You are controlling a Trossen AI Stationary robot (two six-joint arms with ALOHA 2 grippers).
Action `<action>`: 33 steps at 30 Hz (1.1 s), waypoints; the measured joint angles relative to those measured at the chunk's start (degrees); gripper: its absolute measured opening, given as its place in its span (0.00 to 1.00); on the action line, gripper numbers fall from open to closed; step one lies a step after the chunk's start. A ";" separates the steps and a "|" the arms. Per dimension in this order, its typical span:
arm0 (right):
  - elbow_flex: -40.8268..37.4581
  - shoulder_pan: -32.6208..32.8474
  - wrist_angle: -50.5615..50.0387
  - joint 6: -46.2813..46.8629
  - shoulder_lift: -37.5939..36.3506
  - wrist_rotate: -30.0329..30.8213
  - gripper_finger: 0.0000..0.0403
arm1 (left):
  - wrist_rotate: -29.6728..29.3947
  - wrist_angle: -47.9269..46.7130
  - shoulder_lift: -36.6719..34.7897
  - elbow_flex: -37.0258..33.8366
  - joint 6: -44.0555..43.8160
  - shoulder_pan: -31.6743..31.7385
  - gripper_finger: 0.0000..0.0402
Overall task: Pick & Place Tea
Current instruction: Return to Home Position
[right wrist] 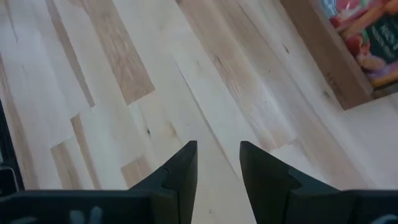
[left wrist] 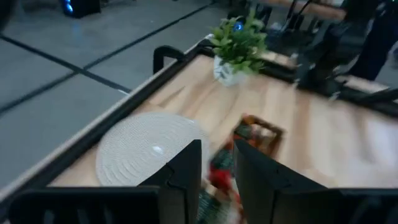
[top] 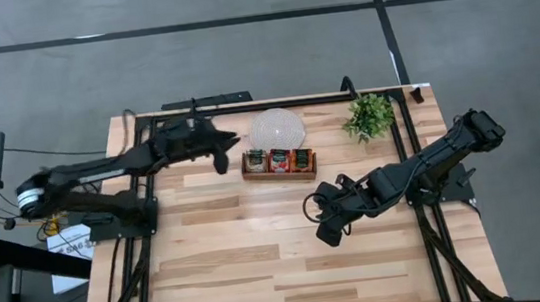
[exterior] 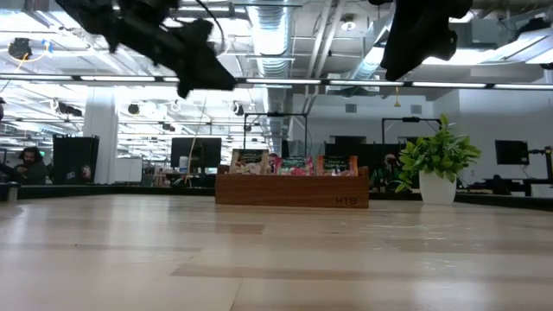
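Left gripper (left wrist: pixel 217 149), fingers slightly parted and empty, hangs at the wooden tray's (top: pixel 280 178) 9 o'clock. Right gripper (right wrist: pixel 217 148), likewise parted and empty, hangs at 5 o'clock. We note tea sachets (top: pixel 278 160) in all three compartments.

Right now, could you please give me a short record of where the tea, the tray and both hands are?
tray: wooden, three compartments, toward the far side of the table
tea: sachets standing in all three compartments
left hand: open, empty, raised beside the tray's left end
right hand: open, empty, raised over bare wood in front of the tray
round mat: just beyond the tray
plant: potted, beyond the tray's right end
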 joint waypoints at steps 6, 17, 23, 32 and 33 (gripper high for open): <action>-0.02 -0.64 -0.97 -7.14 -3.31 0.35 0.28 | 0.12 -12.97 -15.19 0.00 -9.64 -1.36 0.21; -0.02 -1.09 -9.82 -16.15 -18.55 4.85 0.04 | 1.19 -23.68 -35.89 0.00 -27.04 -2.41 0.21; -0.07 0.65 -11.66 -20.03 -26.16 4.82 0.03 | 1.44 -23.71 -41.04 0.02 -36.31 -2.45 0.21; -15.96 2.90 -1.10 -20.07 -44.73 6.37 0.00 | 15.85 -24.84 -42.94 0.01 -21.09 -2.54 0.21; -18.80 3.24 1.84 -20.01 -47.54 6.34 0.00 | 17.82 -24.84 -42.90 0.02 -19.65 -2.54 0.21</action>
